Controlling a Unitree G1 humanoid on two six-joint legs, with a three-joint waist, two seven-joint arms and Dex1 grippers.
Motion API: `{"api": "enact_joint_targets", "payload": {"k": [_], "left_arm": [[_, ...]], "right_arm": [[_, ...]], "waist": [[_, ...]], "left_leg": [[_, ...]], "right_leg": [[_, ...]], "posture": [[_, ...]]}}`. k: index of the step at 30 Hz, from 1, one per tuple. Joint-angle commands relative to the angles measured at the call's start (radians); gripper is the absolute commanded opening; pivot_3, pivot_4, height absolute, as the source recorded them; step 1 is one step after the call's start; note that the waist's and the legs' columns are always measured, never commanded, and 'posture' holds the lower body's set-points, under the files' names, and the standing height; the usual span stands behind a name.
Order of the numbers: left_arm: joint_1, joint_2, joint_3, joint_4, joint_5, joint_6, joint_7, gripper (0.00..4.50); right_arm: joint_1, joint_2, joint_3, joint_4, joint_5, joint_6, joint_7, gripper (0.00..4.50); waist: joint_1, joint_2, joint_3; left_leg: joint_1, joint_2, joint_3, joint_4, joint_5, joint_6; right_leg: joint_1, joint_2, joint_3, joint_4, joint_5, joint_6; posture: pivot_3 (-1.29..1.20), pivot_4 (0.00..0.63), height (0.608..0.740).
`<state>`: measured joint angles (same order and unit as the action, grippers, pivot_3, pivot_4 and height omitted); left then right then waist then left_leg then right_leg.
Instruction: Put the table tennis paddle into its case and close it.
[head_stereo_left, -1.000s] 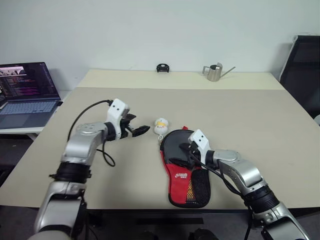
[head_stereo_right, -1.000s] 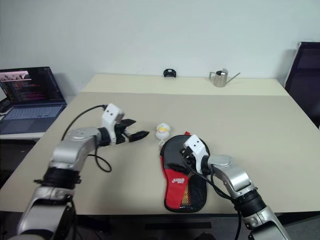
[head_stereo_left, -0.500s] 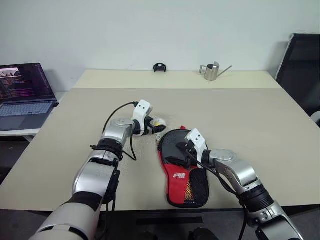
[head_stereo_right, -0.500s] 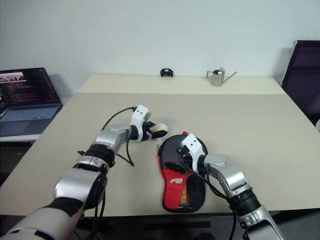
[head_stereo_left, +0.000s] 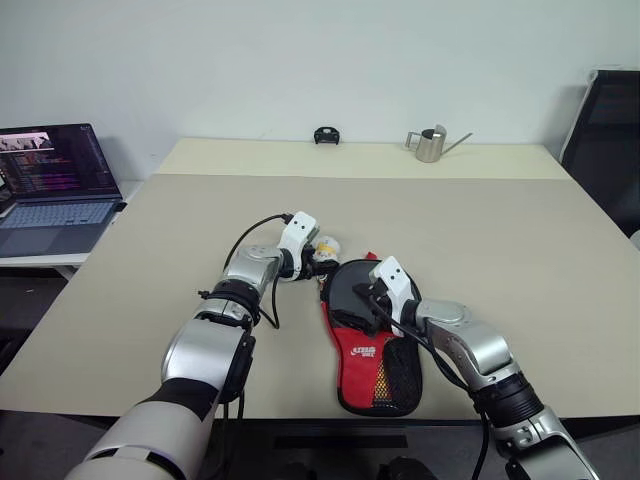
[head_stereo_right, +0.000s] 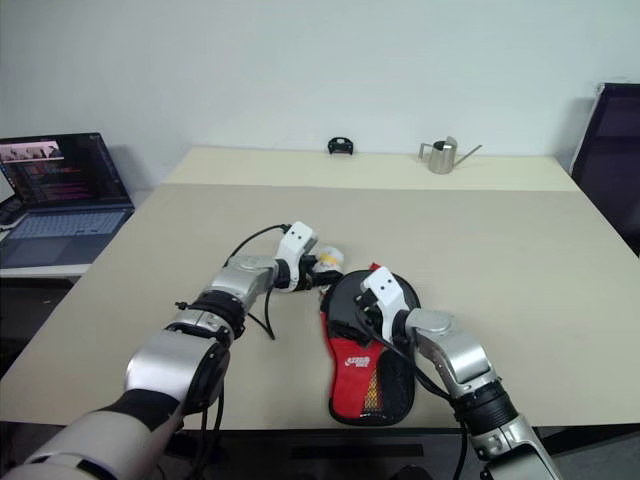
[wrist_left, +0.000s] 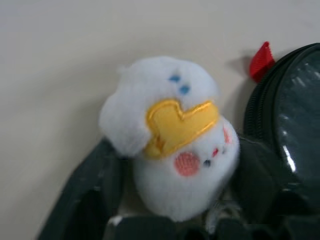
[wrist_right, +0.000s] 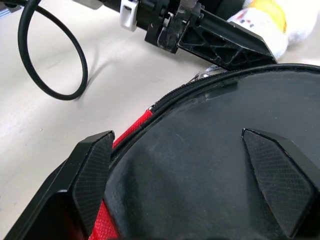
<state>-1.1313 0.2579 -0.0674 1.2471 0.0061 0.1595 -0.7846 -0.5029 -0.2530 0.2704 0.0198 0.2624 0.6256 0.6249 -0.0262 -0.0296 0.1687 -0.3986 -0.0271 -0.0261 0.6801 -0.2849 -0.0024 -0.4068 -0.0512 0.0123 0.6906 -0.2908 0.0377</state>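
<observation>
The closing step appears to be in hand: the case (head_stereo_left: 372, 335) lies flat near the front edge of the table (head_stereo_left: 500, 230), its round black end far from the robot and its red panel with white logo and mesh pocket near. The paddle cannot be made out apart from the case, so it is presumably already inside. The left gripper (head_stereo_right: 322, 274) has its fingers either side of a small white plush charm (wrist_left: 170, 160) just beside the case's round end, seemingly pinching it; the charm probably hangs from the zip. The right gripper (wrist_right: 195, 170) rests over the black round end, jaws spread wide, steadying it. The next move likely calls for a firm grip on the charm and a pull along the zip's curve while the right holds the case down.
</observation>
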Motion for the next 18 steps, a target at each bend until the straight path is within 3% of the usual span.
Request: {"api": "enact_joint_targets", "payload": {"k": [1,5,7,18], "left_arm": [[0.014,-0.004,0.010,-0.013,0.000,-0.009,-0.051,1.80],[0.035,0.020,0.022,-0.038,-0.006,-0.009,-0.083,0.55],[0.046,0.035,0.033,-0.057,-0.015,-0.007,-0.091,0.21],[0.139,0.123,0.077,-0.338,-0.086,0.103,-0.165,0.20]], "right_arm": [[-0.007,0.007,-0.014,-0.011,-0.004,0.042,-0.019,4.50],[-0.024,-0.009,-0.028,0.024,-0.030,0.030,-0.031,4.50],[-0.029,-0.025,-0.031,0.041,-0.047,0.029,-0.036,4.50],[-0.003,-0.042,0.006,0.059,-0.106,0.028,-0.035,4.50]], "waist": [[-0.001,0.000,0.000],[-0.002,0.000,0.000],[-0.003,0.000,0.000],[-0.006,-0.001,0.000]], "left_leg": [[0.000,0.000,0.000,0.000,0.000,0.000],[0.000,0.000,0.000,0.000,0.000,0.000],[0.000,0.000,0.000,0.000,0.000,0.000],[0.001,0.001,0.000,0.000,0.000,0.000]], "right_leg": [[0.000,0.000,0.000,0.000,0.000,0.000],[0.000,0.000,0.000,0.001,0.000,0.000],[0.000,0.000,0.000,0.001,0.000,0.000],[0.000,0.000,0.001,0.003,0.000,0.000]], "posture": [[0.00,0.150,0.740],[0.00,0.150,0.740],[0.00,0.150,0.740],[0.00,0.150,0.740]]}}
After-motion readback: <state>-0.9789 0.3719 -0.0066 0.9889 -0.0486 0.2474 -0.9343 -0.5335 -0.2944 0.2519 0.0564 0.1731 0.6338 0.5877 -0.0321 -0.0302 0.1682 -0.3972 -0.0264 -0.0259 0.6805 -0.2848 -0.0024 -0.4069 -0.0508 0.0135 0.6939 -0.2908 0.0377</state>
